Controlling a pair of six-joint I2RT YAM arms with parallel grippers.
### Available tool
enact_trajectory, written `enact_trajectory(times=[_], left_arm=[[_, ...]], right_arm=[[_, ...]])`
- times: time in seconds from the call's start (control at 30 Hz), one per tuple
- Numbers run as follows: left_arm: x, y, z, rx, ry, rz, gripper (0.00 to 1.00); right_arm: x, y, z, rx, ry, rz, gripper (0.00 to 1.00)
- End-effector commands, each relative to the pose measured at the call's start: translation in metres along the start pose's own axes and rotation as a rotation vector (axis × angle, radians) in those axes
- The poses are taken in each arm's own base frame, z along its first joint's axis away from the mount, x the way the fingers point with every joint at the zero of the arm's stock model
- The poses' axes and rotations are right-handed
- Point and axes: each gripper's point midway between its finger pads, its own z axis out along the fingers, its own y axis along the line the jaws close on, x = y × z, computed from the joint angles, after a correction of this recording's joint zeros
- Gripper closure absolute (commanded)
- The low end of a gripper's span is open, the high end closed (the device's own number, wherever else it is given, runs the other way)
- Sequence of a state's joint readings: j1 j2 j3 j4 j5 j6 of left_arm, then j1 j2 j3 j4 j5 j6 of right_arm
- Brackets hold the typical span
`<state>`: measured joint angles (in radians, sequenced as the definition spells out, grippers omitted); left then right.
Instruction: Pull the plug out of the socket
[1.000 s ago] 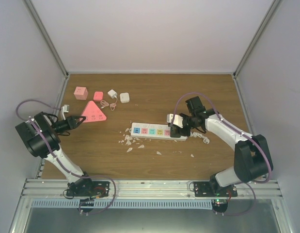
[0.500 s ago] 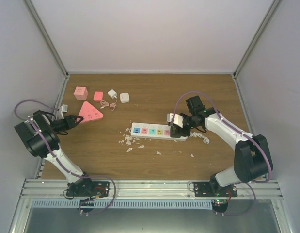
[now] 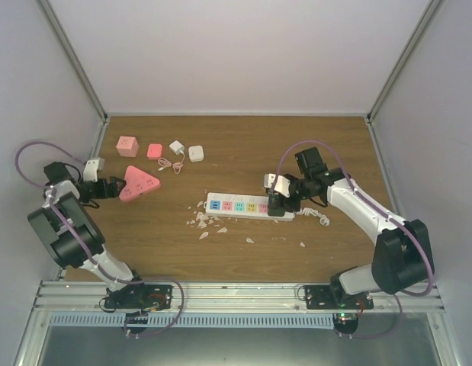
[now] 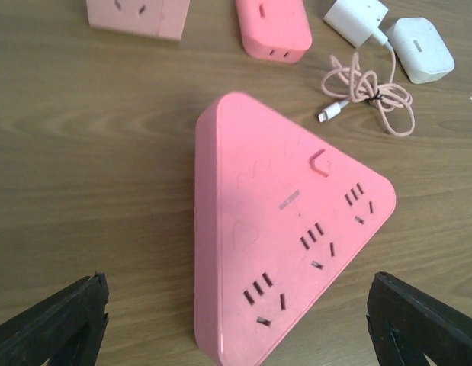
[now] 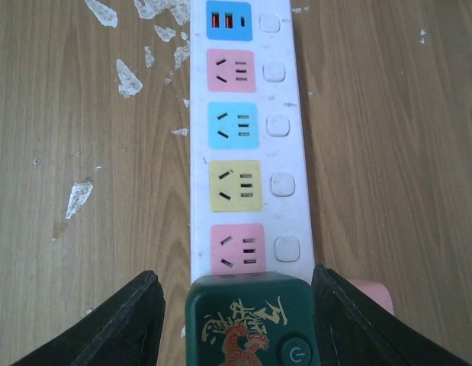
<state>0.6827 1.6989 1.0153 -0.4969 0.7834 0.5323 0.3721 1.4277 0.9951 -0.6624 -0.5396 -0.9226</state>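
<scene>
Right side first: the socket (image 3: 237, 204) lies flat a little right of the tabletop's centre, its length running left to right. The dark green plug (image 5: 249, 324) sits on its right end, just past the last pink outlet face. The right tool (image 5: 236, 271) straddles that plug, 1 finger on each side. The right finger looks to be touching the casing, with a sliver of wood showing on the left, so I cannot tell whether it is actually clamped. White flakes (image 3: 201, 220) are scattered along the strip's left end.

Over by the left edge, the left tool (image 4: 236, 282) is spread wide apart and holding nothing. Its 2 fingers flank the near corner of a pink triangular power strip (image 4: 285, 229) without touching it. Beyond it, toward the far left corner, sit a pink cube (image 3: 127, 145), a small pink adapter (image 3: 155, 150), 2 white chargers (image 3: 187, 149) and a coiled pink cable (image 4: 365, 95).
</scene>
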Motion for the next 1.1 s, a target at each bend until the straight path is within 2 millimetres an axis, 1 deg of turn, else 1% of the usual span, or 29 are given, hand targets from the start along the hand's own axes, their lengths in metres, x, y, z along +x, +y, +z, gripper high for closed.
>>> enact_trajectory(times=[0.0, 0.07, 0.13, 0.2, 0.27, 0.4, 0.5, 0.6, 0.67, 0.7, 0.73, 0.77, 0.87, 1.07], left_arm=[[-0.023, -0.007, -0.012, -0.148, -0.014, 0.198, 0.06], [-0.033, -0.024, -0.012, -0.172, -0.012, 0.294, 0.03], [-0.043, -0.045, -0.010, -0.172, -0.015, 0.389, 0.03], [-0.053, -0.072, -0.005, -0.145, -0.024, 0.487, 0.05], [-0.059, -0.103, 0.003, -0.093, -0.021, 0.576, 0.06], [-0.063, -0.160, 0.027, 0.028, 0.003, 0.708, 0.10], [-0.059, -0.198, 0.048, 0.117, 0.026, 0.779, 0.16], [-0.048, -0.233, 0.073, 0.207, 0.060, 0.834, 0.24], [-0.040, -0.250, 0.090, 0.243, 0.090, 0.864, 0.30], [-0.033, -0.255, 0.102, 0.259, 0.118, 0.873, 0.31], [-0.026, -0.265, 0.112, 0.273, 0.141, 0.893, 0.32], [-0.021, -0.271, 0.120, 0.284, 0.158, 0.905, 0.34], [-0.006, -0.282, 0.143, 0.306, 0.205, 0.924, 0.36], [0.014, -0.291, 0.182, 0.323, 0.281, 0.942, 0.47]], right_arm=[[-0.014, 0.003, -0.016, 0.008, -0.037, 0.004, 0.45], [-0.013, 0.007, -0.019, 0.010, -0.035, 0.006, 0.45], [-0.011, 0.013, -0.020, 0.009, -0.032, 0.010, 0.45], [-0.007, 0.021, -0.020, -0.004, -0.026, 0.021, 0.45], [0.001, 0.034, -0.014, -0.030, -0.009, 0.033, 0.45], [0.016, 0.058, 0.001, -0.052, 0.040, 0.032, 0.45], [0.026, 0.070, 0.011, -0.057, 0.066, 0.025, 0.47], [0.035, 0.076, 0.019, -0.048, 0.098, 0.024, 0.51], [0.042, 0.075, 0.024, -0.024, 0.119, 0.031, 0.52], [0.046, 0.072, 0.025, -0.003, 0.132, 0.036, 0.53], [0.050, 0.070, 0.027, 0.015, 0.146, 0.039, 0.54], [0.053, 0.067, 0.028, 0.035, 0.155, 0.040, 0.55], [0.066, 0.066, 0.034, 0.066, 0.185, 0.036, 0.56], [0.073, 0.047, 0.039, 0.139, 0.222, 0.044, 0.59]])
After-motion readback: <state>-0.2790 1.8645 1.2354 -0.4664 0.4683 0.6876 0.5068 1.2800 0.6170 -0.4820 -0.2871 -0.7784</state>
